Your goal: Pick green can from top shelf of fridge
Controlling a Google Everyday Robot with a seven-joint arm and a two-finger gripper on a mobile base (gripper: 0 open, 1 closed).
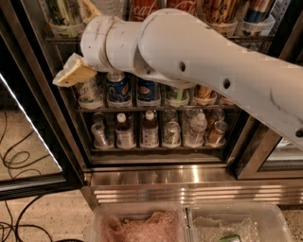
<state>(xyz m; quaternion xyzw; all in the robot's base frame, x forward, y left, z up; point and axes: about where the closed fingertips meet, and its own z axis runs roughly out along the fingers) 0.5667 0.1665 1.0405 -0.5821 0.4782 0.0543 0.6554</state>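
The green can [63, 10], light green and white, stands at the far left of the top shelf [61, 39] of the fridge [180, 182], in a clear cup holder; only its lower part shows. My gripper [80, 41] reaches in just right of and below the can. One tan finger [75, 74] hangs below the shelf edge and the other [90, 7] points up beside the can. The fingers stand wide apart and hold nothing. My white arm [199, 61] crosses the view and hides much of the upper racks.
Red cola cans [142, 7], brown cans [218, 10] and a blue can [258, 10] stand further right on the top shelf. Blue cans [118, 90] and bottles [125, 133] fill the lower racks. The open glass door [28, 137] is at left. Plastic bins [142, 226] are below.
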